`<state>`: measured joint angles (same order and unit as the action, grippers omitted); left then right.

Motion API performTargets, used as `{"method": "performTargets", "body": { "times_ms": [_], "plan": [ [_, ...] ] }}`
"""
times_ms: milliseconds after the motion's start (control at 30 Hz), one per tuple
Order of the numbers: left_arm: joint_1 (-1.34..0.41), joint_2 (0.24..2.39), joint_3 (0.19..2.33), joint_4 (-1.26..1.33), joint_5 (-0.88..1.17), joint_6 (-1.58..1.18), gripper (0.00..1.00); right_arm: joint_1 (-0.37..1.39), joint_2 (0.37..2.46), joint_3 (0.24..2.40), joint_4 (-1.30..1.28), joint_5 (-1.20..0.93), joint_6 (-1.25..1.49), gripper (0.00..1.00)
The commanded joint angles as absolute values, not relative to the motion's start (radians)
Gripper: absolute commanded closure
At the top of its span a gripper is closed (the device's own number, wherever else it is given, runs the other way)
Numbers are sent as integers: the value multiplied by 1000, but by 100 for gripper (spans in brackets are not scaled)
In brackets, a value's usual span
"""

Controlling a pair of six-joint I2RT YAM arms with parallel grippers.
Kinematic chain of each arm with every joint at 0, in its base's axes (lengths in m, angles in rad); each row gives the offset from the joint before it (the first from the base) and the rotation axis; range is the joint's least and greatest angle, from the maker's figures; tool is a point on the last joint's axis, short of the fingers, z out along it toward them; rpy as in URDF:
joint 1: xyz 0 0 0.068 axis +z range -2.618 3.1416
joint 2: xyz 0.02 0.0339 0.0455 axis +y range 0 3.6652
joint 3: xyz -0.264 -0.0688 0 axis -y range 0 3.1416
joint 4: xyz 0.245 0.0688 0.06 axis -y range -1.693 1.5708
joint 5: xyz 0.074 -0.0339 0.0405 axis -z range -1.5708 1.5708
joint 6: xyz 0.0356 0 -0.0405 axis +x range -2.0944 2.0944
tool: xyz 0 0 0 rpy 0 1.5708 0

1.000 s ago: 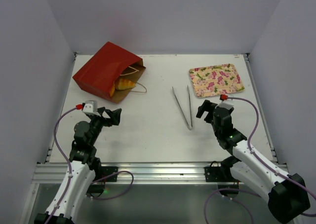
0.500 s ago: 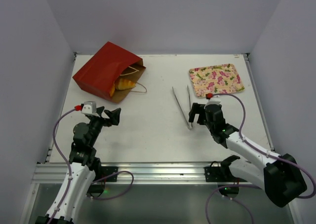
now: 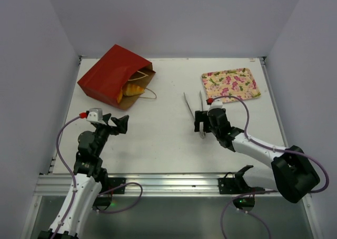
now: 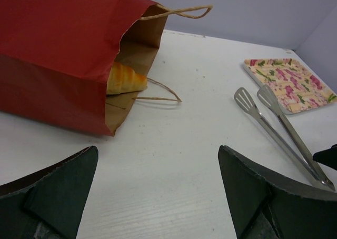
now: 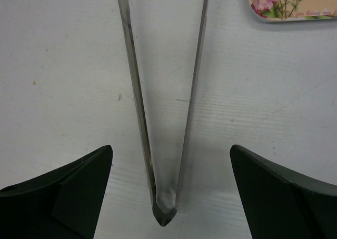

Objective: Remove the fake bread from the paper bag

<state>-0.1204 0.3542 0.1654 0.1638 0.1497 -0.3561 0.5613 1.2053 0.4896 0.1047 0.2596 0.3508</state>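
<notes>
The red paper bag [image 3: 108, 76] lies on its side at the back left, its brown mouth facing right; it also shows in the left wrist view [image 4: 58, 44]. Yellow fake bread [image 3: 132, 89] sits just inside the mouth, seen in the left wrist view [image 4: 124, 78] too. My left gripper [image 3: 120, 124] is open and empty, in front of the bag and apart from it. My right gripper [image 3: 200, 122] is open and low over the hinge end of the metal tongs [image 3: 194, 112], its fingers on either side of the tongs [image 5: 163, 144] without touching them.
A pink-flowered tray [image 3: 230, 85] lies at the back right, its corner showing in the right wrist view [image 5: 292, 2]. One of the bag's tan loop handles [image 4: 158, 94] lies on the table by its mouth; the other sticks out from the bag's upper edge. White walls enclose the table on three sides.
My right arm has moved a little left and down, over the hinge end of the tongs. The left arm, bag and bread have not moved.
</notes>
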Motion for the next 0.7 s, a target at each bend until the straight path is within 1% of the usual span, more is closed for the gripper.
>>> {"method": "performTargets", "body": {
  "times_ms": [0,100,267,467,667],
  "plan": [
    [-123,345,156,183,152,-359,0,587,1239,549,141,285,318,1],
    [-123,345,156,184,153,-359,0,603,1279,571,132,319,311,1],
    [-123,348,153,189,156,-359,0,604,1364,610,141,310,301,1],
    [-123,350,153,190,158,-359,0,603,1472,683,109,319,305,4],
    [-123,351,152,195,161,-359,0,604,1525,733,57,344,322,6]
  ]
}}
